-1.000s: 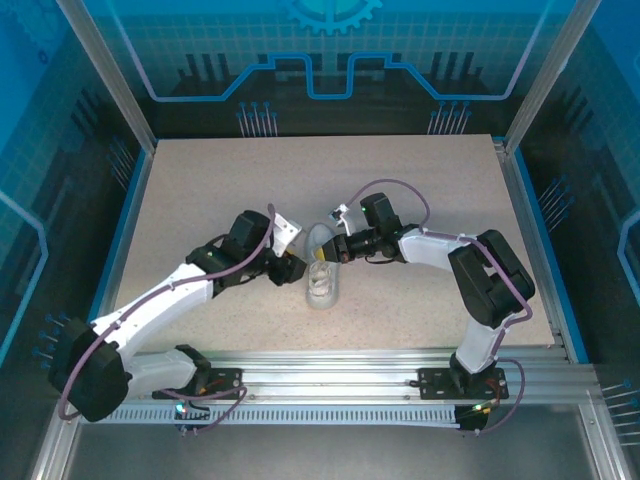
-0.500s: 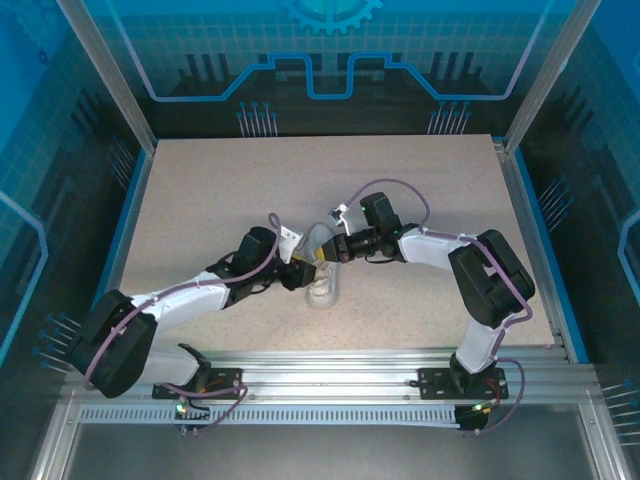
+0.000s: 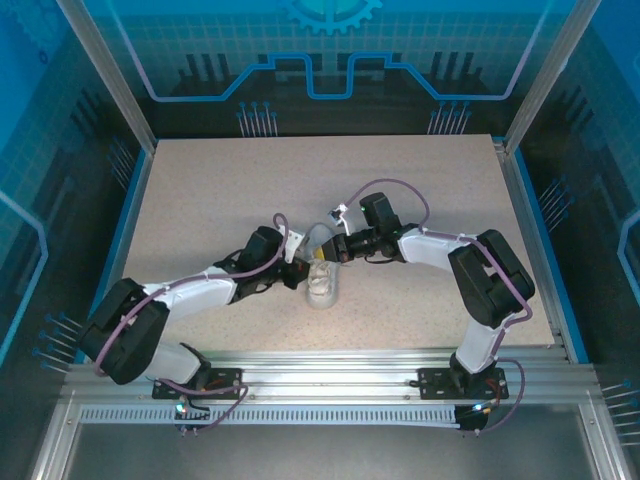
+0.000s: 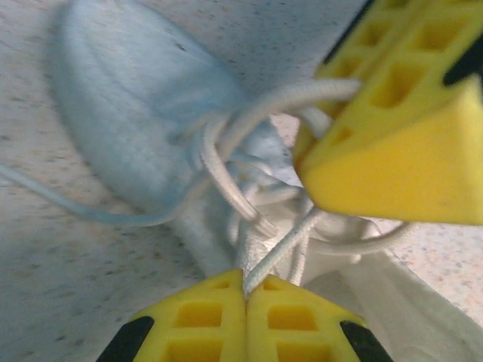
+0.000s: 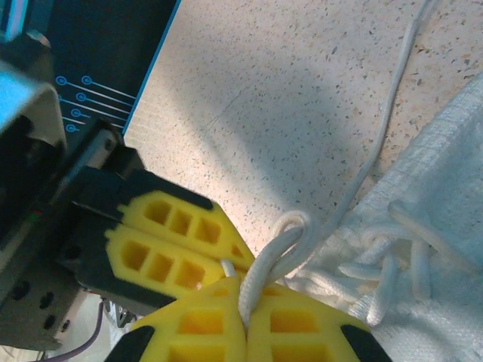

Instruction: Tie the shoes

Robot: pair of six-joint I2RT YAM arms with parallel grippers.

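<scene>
One white sneaker [image 3: 322,287], two tools engaged at its laces [image 4: 226,188].
Sneaker lay on the bench [image 3: 440,180] about midway between the left and right edges, somewhat nearer the near edge. Left tool [image 4: 245,290] was pressed together, pinching a single thin strand of the laces. Right tool [image 5: 243,296] was also closed, pinching a loop of the laces. Both tools met just beside each other over the sneaker.

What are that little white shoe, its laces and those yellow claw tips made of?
The sneaker looks like matte woven fabric; a fine weave shows. The laces seem braided cord, cotton or polyester, by their twisted texture. The yellow fingers look like matte moulded plastic or rubber, with square hollow cells.
</scene>
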